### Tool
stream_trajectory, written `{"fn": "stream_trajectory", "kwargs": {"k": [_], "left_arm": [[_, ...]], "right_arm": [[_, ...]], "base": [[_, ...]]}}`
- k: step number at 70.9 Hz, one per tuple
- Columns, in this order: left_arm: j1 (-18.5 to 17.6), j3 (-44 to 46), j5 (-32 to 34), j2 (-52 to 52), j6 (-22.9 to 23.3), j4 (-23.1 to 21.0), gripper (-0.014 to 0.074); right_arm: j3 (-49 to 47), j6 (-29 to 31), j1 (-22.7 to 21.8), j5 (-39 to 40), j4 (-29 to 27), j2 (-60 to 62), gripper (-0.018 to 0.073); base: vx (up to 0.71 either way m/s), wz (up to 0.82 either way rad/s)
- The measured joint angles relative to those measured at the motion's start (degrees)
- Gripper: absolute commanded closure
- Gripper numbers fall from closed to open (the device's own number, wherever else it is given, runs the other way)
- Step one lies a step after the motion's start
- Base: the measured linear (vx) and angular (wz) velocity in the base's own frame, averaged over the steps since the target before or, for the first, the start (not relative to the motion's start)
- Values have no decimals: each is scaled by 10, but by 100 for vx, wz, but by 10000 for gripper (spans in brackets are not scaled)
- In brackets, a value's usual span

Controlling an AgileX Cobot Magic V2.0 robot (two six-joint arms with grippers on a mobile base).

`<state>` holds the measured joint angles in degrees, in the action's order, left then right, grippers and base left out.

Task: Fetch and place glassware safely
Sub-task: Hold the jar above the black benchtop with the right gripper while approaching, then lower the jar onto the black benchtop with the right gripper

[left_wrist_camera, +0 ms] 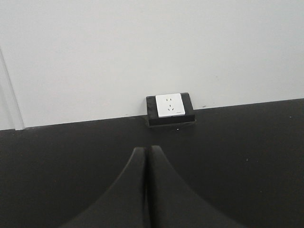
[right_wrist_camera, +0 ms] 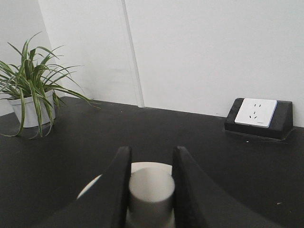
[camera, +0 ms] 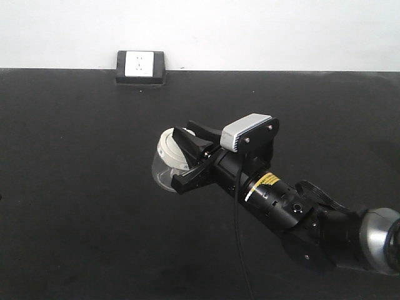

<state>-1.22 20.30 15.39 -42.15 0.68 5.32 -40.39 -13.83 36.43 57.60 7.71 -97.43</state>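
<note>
- the right gripper is closed partway on the glass jar. its two fingers pinch the central knob of the cream-white lid, not the glass body.
- the jar is out on the black table, well in front of the socket box and a little to the right of it. i cannot tell whether its base touches the table or hangs just above it.
- main risk: the hold is on the lid alone. if the lid only sits loosely on the jar, a lift would likely take the lid and leave or drop the glass.
- second risk: the knob looks smooth and round, so a quick swing or tilt could let it slip out of the fingers.
- third risk: a hard set-down on the table could chip or crack the glass, so the descent probably needs to be slow and level.
- the left gripper has its fingers pressed together with nothing between them. it points at the socket box and is no help if the jar slips.
- the socket box sits at the table's far edge against the white wall.
- a potted plant stands far to the left of the socket box.
- nothing lies between the jar and the socket box, so no obstacle shows on the table.
</note>
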Motion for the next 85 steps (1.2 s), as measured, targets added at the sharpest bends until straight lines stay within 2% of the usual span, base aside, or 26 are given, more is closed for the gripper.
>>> {"fn": "stream_trajectory", "kwargs": {"k": [54, 69, 85], "left_arm": [[0, 0, 0, 0, 0, 0, 603], [0, 0, 0, 0, 0, 0, 603], [0, 0, 0, 0, 0, 0, 603]], "right_arm": [[0, 4, 0, -5, 0, 0, 563], [-9, 72, 0, -78, 0, 0, 560], [-35, 100, -3, -160, 3, 3, 560]], "base": [[0, 0], [0, 0], [0, 0]]}}
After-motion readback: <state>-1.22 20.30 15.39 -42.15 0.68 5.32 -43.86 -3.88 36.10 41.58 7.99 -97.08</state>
